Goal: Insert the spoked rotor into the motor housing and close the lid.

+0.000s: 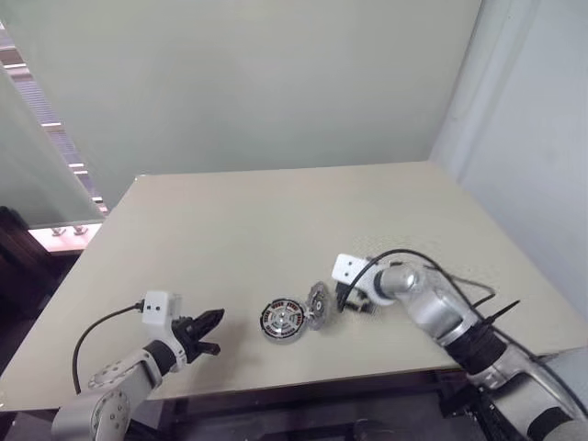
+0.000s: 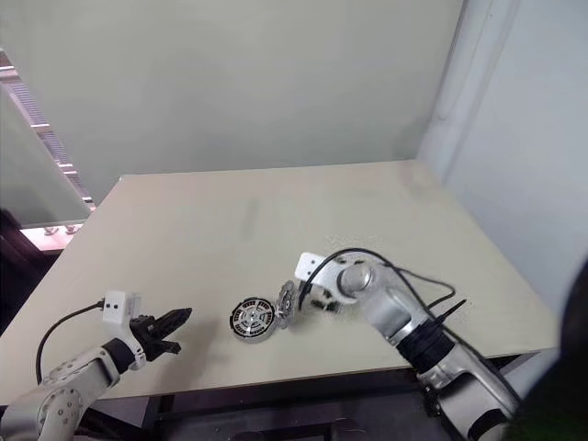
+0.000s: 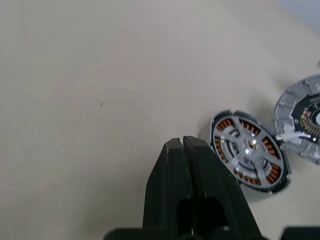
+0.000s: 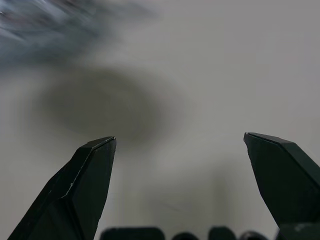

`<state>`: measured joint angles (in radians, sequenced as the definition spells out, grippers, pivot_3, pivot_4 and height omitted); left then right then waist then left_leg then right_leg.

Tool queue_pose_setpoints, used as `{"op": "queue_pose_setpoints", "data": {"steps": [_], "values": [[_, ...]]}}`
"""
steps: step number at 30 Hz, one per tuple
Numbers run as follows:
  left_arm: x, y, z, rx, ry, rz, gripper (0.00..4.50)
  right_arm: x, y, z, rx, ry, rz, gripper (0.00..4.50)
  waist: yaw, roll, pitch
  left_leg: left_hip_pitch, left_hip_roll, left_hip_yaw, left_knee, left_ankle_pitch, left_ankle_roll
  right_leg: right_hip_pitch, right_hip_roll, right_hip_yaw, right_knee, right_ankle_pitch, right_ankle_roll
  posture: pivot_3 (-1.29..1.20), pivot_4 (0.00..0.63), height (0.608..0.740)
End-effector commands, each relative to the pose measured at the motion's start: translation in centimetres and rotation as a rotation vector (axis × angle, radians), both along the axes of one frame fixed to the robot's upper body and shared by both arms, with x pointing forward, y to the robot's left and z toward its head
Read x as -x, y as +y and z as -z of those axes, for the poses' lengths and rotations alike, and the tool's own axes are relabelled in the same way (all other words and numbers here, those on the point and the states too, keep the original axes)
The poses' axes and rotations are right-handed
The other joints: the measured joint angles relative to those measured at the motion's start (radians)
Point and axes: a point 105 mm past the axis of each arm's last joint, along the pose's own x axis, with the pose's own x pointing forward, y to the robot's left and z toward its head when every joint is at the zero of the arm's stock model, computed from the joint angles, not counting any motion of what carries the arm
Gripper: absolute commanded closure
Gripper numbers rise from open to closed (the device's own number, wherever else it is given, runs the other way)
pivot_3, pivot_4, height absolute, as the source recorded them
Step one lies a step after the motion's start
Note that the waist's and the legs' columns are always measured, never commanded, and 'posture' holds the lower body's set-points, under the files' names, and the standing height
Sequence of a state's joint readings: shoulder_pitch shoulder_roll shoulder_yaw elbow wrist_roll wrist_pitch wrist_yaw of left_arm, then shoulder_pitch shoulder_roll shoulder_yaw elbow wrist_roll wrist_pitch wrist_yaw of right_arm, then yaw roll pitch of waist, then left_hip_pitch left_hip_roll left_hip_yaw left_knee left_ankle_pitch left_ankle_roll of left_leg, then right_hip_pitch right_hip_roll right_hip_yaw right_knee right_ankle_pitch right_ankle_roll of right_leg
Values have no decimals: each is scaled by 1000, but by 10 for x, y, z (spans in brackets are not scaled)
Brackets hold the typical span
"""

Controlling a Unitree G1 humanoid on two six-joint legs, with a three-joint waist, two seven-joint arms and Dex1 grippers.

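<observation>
Lid (image 1: 317,304) leaned tilted against the motor housing (image 1: 281,322), just beside the wide-open, empty right gripper (image 1: 345,299); the closed left gripper (image 1: 209,333) lay farther off.

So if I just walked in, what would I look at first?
Probably the round motor housing near the front of the pale table, with its ring of copper-orange windings and a silver spoked piece sitting in it. Right beside it, towards the robot's right, a grey lid stands tilted up on its edge. The left gripper is pinched shut just short of the housing, while the right gripper has its fingers spread wide.
</observation>
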<state>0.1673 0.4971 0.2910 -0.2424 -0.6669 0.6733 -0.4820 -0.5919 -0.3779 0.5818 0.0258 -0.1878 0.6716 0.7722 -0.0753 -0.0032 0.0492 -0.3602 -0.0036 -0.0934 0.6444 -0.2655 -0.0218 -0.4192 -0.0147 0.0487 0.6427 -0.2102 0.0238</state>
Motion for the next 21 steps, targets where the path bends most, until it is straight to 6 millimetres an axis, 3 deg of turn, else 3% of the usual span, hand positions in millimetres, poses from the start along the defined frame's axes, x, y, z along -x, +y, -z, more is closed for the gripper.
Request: {"op": "queue_pose_setpoints", "data": {"steps": [1,6,9,14,21], "values": [[-6,0,-20,-26,-69,19,4500,9,29,-27,-177,27,-30,26,1,0,0,0,0,0,0,0,0,0,0,0,0,0,0,0,0,740],[-7,-2,-24,-25,-74,24,4500,19,65,-27,-333,107,-34,26,1,0,0,0,0,0,1,0,0,1,0,0,0,0,0,0,0,740],[-6,-3,-24,-25,-74,26,4500,20,75,-21,-356,127,-31,26,1,0,0,1,0,-1,1,0,0,1,0,0,1,0,0,0,0,740],[-3,-4,-25,-28,-72,23,4500,21,80,-12,-361,147,-26,26,1,0,0,0,-1,-1,1,0,0,1,-1,0,1,0,0,0,0,740],[-1,-4,-23,-34,-62,17,4500,17,75,-30,-478,197,-1,26,1,0,0,1,0,-1,1,0,0,1,0,0,1,0,0,0,0,740]]}}
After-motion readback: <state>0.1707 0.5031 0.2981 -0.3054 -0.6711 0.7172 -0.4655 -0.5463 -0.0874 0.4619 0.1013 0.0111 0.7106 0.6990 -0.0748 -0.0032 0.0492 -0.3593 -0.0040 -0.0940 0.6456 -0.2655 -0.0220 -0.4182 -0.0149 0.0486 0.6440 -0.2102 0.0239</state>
